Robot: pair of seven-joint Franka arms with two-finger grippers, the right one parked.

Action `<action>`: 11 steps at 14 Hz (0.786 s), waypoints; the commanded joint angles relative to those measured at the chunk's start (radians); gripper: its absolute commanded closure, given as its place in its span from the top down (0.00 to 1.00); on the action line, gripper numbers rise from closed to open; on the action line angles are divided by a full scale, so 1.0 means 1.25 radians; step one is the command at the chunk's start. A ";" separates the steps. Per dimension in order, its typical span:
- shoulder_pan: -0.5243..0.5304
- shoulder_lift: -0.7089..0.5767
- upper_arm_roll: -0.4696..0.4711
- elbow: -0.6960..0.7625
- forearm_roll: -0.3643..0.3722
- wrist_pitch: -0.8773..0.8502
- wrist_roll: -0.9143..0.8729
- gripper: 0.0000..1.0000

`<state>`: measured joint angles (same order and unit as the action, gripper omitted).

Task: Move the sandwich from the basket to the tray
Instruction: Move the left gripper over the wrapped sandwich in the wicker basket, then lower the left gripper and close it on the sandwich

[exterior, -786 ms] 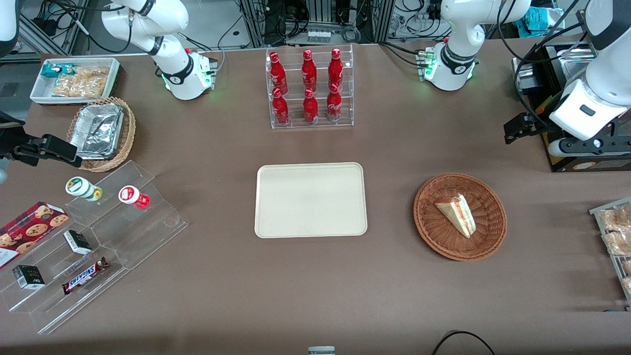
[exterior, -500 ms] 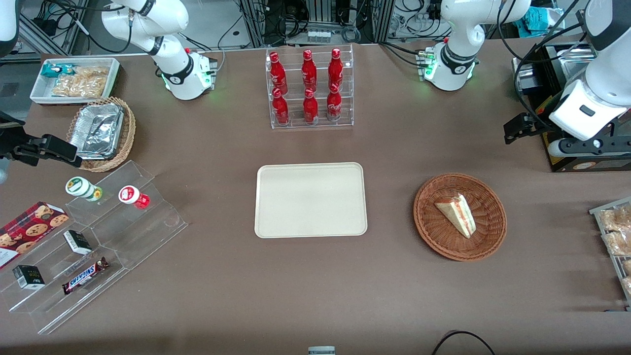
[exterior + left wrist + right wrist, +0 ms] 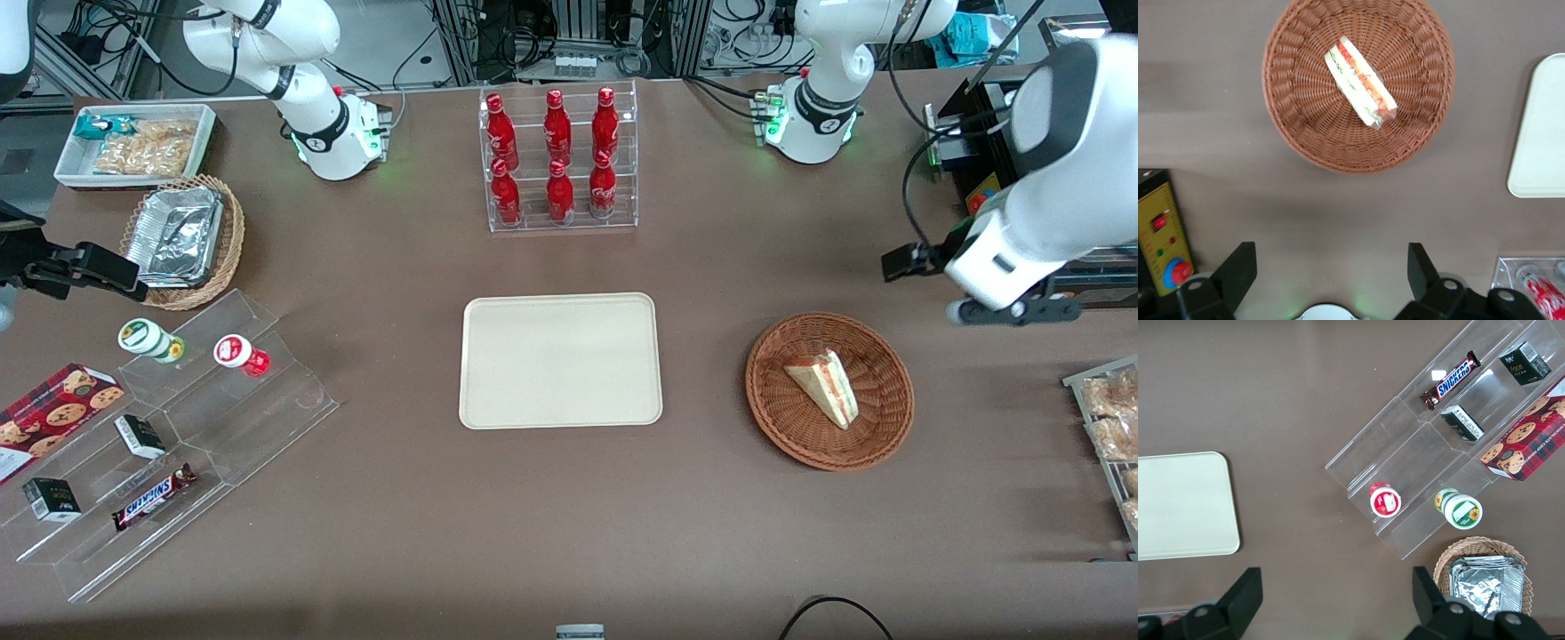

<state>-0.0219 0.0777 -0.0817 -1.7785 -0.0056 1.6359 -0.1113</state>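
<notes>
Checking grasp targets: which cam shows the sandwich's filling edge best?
Left wrist view: the sandwich lies in the basket with its layered filling edge facing the camera, unobstructed; the open gripper is above the table short of the basket. Front view shows the sandwich smaller, mostly bread face. Right wrist view misses it.

We see a basket made of woven wicker, bumpy and reddish brown. The sandwich in it has soft pale bread. The tray looks smooth and matt, like plastic. The brown surface is dull, not shiny. Above it, the gripper has wide-apart fingers of matt black plastic.
</notes>
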 commanded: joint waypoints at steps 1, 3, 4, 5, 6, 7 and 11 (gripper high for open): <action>-0.014 0.020 -0.001 -0.074 0.017 0.106 -0.005 1.00; -0.014 0.023 0.000 -0.145 0.018 0.203 -0.019 1.00; -0.013 0.023 0.000 -0.176 0.017 0.245 -0.038 1.00; -0.013 0.024 0.002 -0.201 0.018 0.289 -0.090 1.00; -0.013 0.027 0.002 -0.217 0.018 0.330 -0.154 1.00; -0.013 0.036 0.002 -0.229 0.018 0.377 -0.240 1.00; -0.024 0.075 -0.001 -0.239 0.018 0.464 -0.506 1.00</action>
<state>-0.0374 0.1523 -0.0821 -2.0726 0.0001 2.1722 -0.6018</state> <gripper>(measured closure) 0.000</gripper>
